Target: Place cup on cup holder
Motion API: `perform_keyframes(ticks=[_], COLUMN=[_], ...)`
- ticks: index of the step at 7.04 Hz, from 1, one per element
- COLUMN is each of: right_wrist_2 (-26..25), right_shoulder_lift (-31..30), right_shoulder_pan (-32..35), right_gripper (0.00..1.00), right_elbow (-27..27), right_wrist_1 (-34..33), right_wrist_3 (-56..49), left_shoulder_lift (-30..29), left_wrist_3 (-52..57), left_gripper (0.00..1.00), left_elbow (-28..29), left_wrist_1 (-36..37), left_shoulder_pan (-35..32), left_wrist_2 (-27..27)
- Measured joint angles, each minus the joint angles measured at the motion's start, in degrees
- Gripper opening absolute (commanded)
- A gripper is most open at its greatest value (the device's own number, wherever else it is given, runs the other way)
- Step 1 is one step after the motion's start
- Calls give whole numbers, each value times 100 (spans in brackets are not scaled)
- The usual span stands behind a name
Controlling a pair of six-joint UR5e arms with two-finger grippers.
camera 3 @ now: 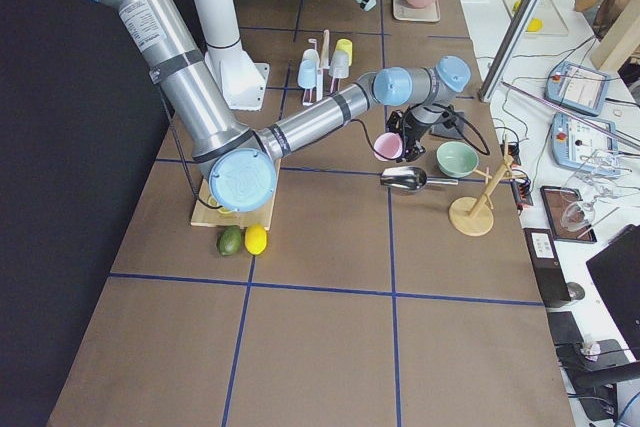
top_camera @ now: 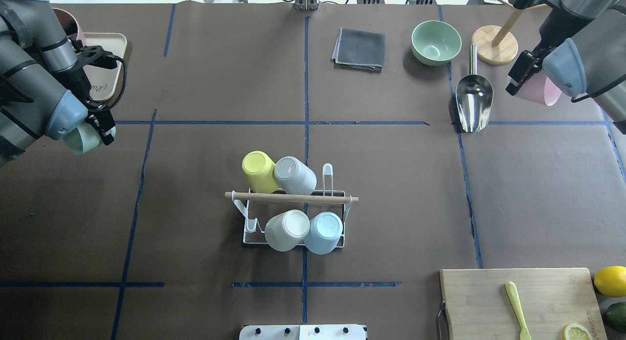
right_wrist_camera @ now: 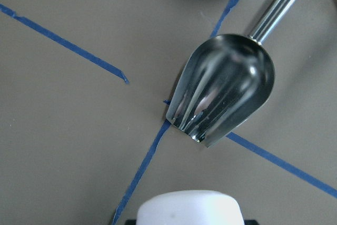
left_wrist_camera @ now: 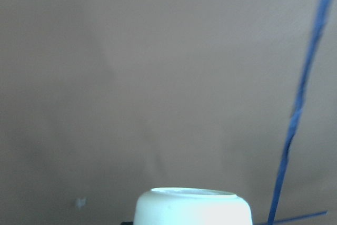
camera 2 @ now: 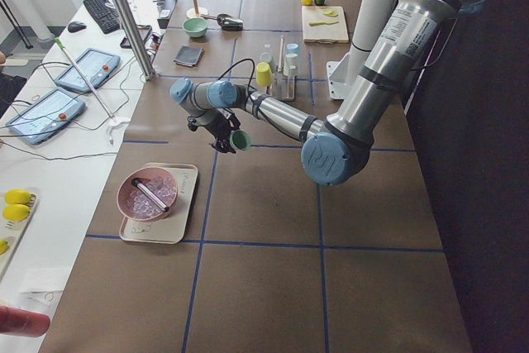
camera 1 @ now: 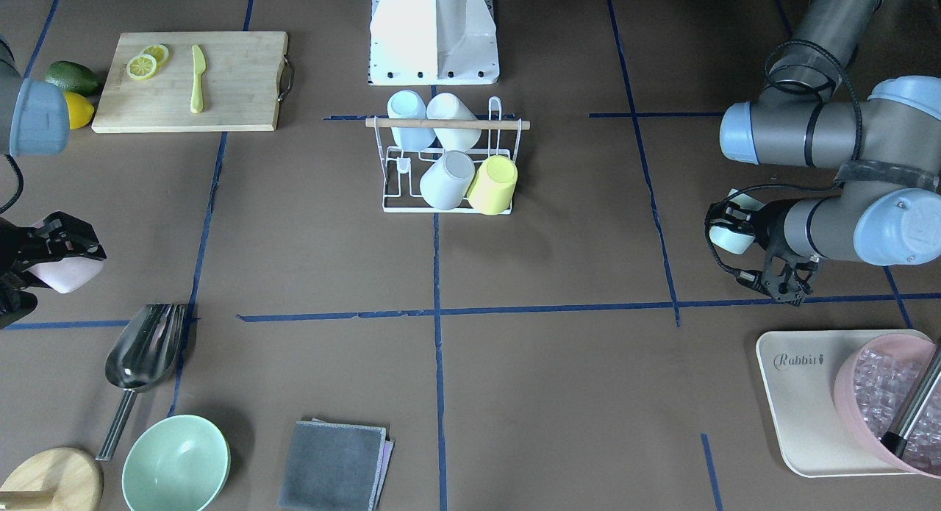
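The cup holder (camera 1: 447,123), a white wire rack with a wooden rod on top, stands mid-table; it also shows in the overhead view (top_camera: 293,198). Several cups sit upside down on it: yellow (top_camera: 258,170), grey (top_camera: 295,175), white (top_camera: 287,229) and light blue (top_camera: 324,231). My left gripper (top_camera: 100,127) is shut on a pale green cup (top_camera: 80,139) above the table at the far left; that cup's rim fills the bottom of the left wrist view (left_wrist_camera: 192,206). My right gripper (top_camera: 521,76) is shut on a pink cup (top_camera: 545,90) at the far right, above a metal scoop (right_wrist_camera: 224,85).
The scoop (top_camera: 473,100), a green bowl (top_camera: 435,42), a grey cloth (top_camera: 359,49) and a wooden stand (top_camera: 494,44) lie at the far right. A cutting board (top_camera: 518,301), lemon and avocado sit near right. A tray (camera 1: 801,401) with a pink ice bowl is beyond my left gripper.
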Motion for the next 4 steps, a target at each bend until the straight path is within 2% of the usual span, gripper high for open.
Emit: perform_keyframes(ticks=[2, 4], right_wrist_2=[2, -12], right_shoulder_lift=[73, 386], right_shoulder_pan=[13, -1], right_gripper=[0, 2], right_elbow=[-99, -214], right_wrist_1=[317, 602], right_wrist_3=[165, 271], left_shoulder_lift=[-98, -161], left_wrist_3=[-76, -218], left_gripper=[4, 3], left_elbow=[-437, -588], left_wrist_1=[-708, -1954], left_shoulder_pan=[6, 0], left_wrist_2=[24, 58])
